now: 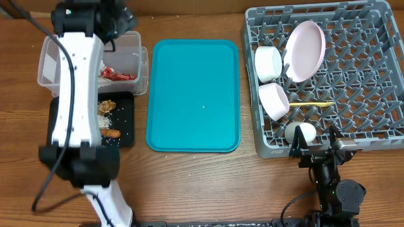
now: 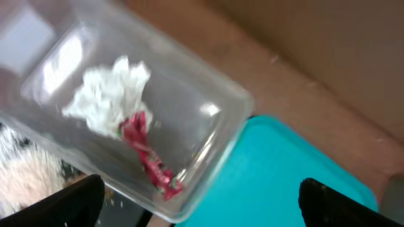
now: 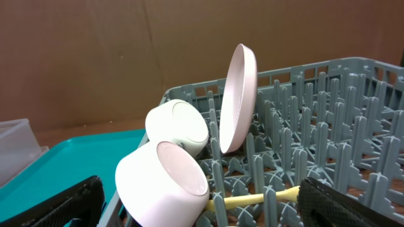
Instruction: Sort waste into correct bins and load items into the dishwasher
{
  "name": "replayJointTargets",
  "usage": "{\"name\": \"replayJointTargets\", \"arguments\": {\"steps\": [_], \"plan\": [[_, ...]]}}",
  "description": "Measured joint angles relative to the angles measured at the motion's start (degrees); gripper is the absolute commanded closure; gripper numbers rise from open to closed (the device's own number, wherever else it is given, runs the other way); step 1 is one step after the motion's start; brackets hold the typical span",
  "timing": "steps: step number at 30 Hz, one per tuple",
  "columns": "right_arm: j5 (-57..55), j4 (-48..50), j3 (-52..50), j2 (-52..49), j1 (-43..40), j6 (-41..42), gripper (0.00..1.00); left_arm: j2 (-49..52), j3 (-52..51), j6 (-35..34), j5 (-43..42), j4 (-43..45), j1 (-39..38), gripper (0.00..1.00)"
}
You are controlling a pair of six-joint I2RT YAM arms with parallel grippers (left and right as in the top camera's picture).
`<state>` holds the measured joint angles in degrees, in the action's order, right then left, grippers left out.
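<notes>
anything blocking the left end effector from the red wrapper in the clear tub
Nothing visible does: the open left end effector hangs over the lidless clear tub, and the red wrapper lies uncovered beside the white napkin.

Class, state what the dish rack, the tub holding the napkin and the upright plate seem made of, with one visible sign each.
Dish rack: probably moulded grey plastic, matte, uniform pegs. Tub: clear glossy plastic; napkin and wrapper show through. Plate: smooth pale pink, ceramic or melamine; cannot tell which.
</notes>
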<state>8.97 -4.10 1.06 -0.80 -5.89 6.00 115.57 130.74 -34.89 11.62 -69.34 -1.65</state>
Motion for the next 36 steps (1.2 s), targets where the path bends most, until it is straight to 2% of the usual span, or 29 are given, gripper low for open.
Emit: {"name": "replayJointTargets", "arguments": {"steps": [1,3,6,8,10,13,14,18,20,22,28,32,36], "plan": [[0.0,0.0,0.0,0.0,0.0,0.0,0.0,-4.9,-0.9,1.8,2.3,3.2,-2.6,0.0],[0.0,0.0,0.0,0.0,0.0,0.0,0.0,-14.8,-8.2,10.0,2.2,17.7,-6.1,0.0],[0.0,0.0,0.0,0.0,0.0,0.0,0.0,-30.1,-25.3,26.1,-6.5,36.0,-7.9,0.0],[0.0,0.0,0.0,0.0,0.0,0.0,0.0,-38.4,-36.0,34.9,-12.5,43.1,-7.9,0.0],[0.0,0.0,0.0,0.0,0.0,0.0,0.0,-47.5,-52.5,43.4,-18.7,49.4,-7.2,0.0],[0.0,0.0,0.0,0.1,0.0,0.0,0.0,-54.5,-70.4,46.6,-21.0,55.2,-5.4,0.0],[0.0,-0.1,0.0,0.1,0.0,0.0,0.0,-58.7,-78.9,47.1,-21.7,57.5,-4.2,0.0],[0.0,-0.1,0.0,0.2,0.0,0.0,0.0,-75.8,-99.2,45.1,-22.6,67.6,0.5,0.0],[0.0,0.0,0.0,0.1,0.0,0.0,0.0,-83.8,-107.5,42.2,-21.3,72.4,1.8,0.0],[0.0,-0.1,0.0,0.2,0.0,0.0,0.0,-90.8,-115.2,38.5,-18.4,73.6,2.1,0.0],[0.0,-0.1,0.0,0.2,0.0,0.0,0.0,-105.5,-128.1,32.3,-12.8,73.7,2.1,0.0],[0.0,0.0,0.0,0.2,0.0,0.0,0.0,-111.1,-130.0,30.9,-12.0,65.4,2.1,0.0],[0.0,0.0,0.0,0.2,0.0,0.0,0.0,-114.6,-130.2,30.5,-12.0,65.0,2.1,0.0]]}}
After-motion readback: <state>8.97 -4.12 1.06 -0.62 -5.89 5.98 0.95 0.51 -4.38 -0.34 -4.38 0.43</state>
